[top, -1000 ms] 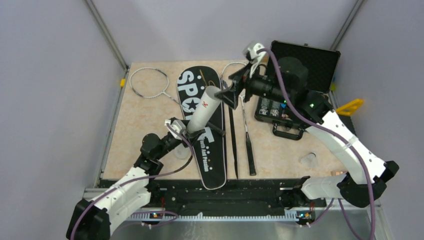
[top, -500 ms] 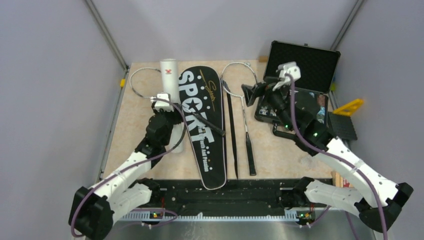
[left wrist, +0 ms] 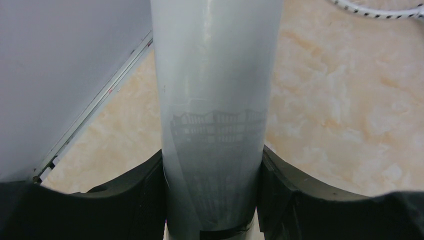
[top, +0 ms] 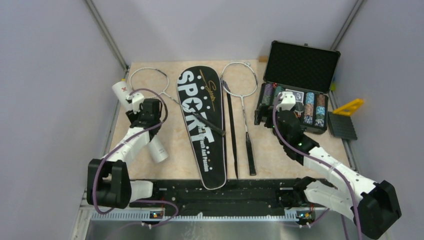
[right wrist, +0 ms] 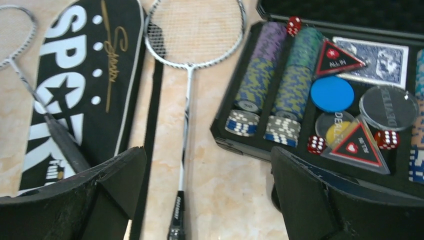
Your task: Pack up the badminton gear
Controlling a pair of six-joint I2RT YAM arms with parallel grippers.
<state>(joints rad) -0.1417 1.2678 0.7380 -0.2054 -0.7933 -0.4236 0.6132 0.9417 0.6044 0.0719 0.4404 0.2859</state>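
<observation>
My left gripper (top: 141, 114) is shut on the white tube (top: 158, 150), which is held slanted above the table's left side. In the left wrist view the tube (left wrist: 215, 75) fills the space between the fingers of the gripper (left wrist: 212, 167). The black "SPORT" bag (top: 202, 125) lies in the middle. One racket (top: 149, 82) lies left of it, its handle across the bag. The other racket (top: 243, 100) lies to the right. My right gripper (right wrist: 207, 155) is open and empty just right of that racket's shaft (right wrist: 186, 120). No shuttlecocks show.
The open black poker chip case (top: 300, 65) stands at the back right, close to my right gripper (top: 261, 112). A black strap (top: 231, 130) lies between the bag and the right racket. A yellow triangle (top: 350, 106) and a black ridged block (top: 341, 126) sit beyond the right edge.
My left arm swung the tube from over the bag to the table's left edge. My right arm drew back and came down beside the poker case.
</observation>
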